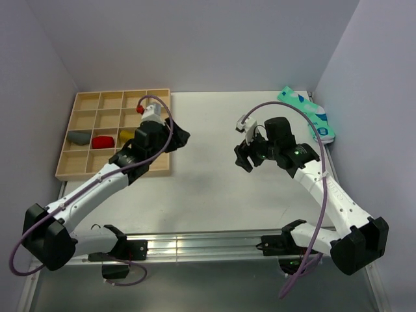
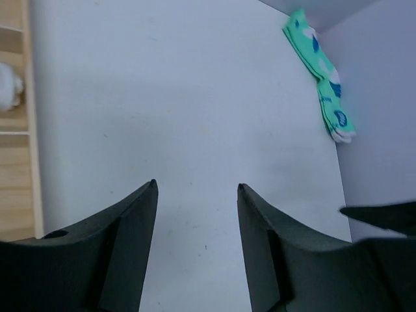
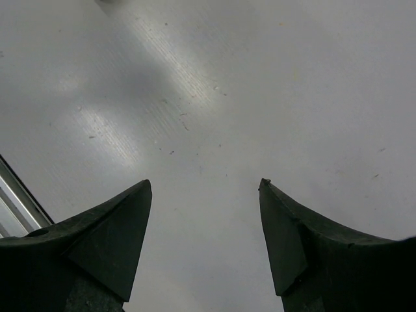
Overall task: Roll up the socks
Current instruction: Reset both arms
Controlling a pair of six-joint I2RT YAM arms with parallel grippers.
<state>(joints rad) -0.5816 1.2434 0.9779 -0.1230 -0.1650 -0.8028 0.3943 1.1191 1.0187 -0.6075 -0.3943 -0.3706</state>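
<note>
One mustard-yellow sock (image 1: 127,135) sits as a bunched lump in a middle compartment of the wooden tray (image 1: 78,174) on the left of the desk (image 1: 208,195). It is just right of a red bundle (image 1: 103,141) and partly hidden by the left arm, and its long axis cannot be told. The white sock (image 2: 9,84), also balled up with no clear direction, sits in a compartment of the column bordering the open desk. Both lie left of the left fingers (image 2: 140,221), which are spread apart, grasping nothing, over bare desk just beside the tray's edge. The right fingers (image 3: 127,221) are likewise released above bare desk, well apart from the tray. Teal patterned socks (image 1: 309,114) lie lengthwise along the right wall
</note>
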